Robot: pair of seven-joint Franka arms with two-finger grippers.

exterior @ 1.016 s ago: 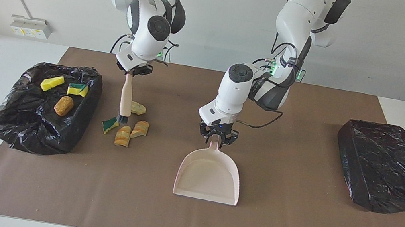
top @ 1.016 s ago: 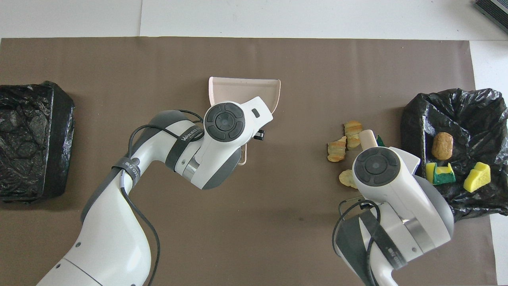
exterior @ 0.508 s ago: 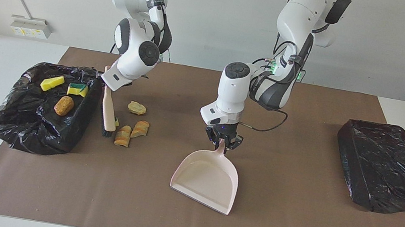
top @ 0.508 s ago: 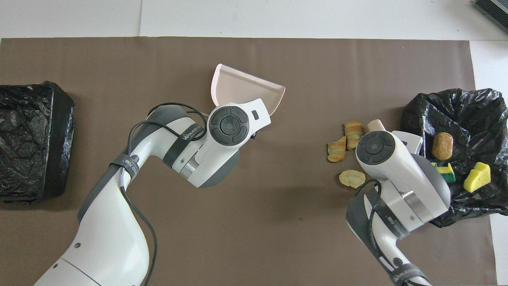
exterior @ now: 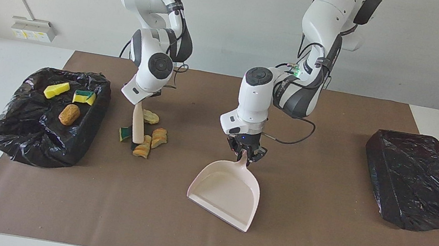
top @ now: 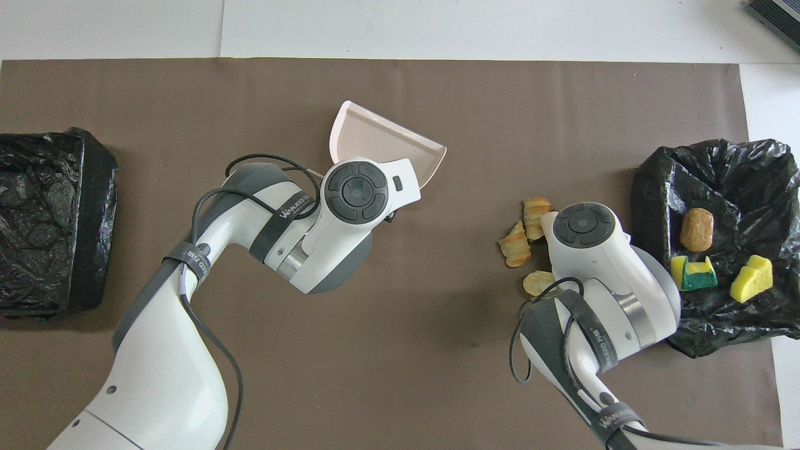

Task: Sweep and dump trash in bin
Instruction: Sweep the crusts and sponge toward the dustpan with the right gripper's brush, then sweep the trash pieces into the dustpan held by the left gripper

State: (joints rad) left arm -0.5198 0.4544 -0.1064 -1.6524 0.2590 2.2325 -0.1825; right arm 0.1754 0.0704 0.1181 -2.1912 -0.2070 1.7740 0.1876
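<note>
Brown mat point(exterior: 306, 242) lies bare between dustpan point(exterior: 226, 192) and trash point(exterior: 146, 140).

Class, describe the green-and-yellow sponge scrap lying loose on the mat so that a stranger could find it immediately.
Start at the open black bin at the right arm's end of the table, which holds sponge pieces. Beside it on the brown mat stands the brush held by the right tool, among a small cluster of scraps. The sponge scrap lies between brush and bin: the only green-and-yellow piece there; its neighbours are tan bread chunks.

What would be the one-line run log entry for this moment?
right claw: holds brush at trash | left claw: holds dustpan, tilted | bin: some trash inside
</note>
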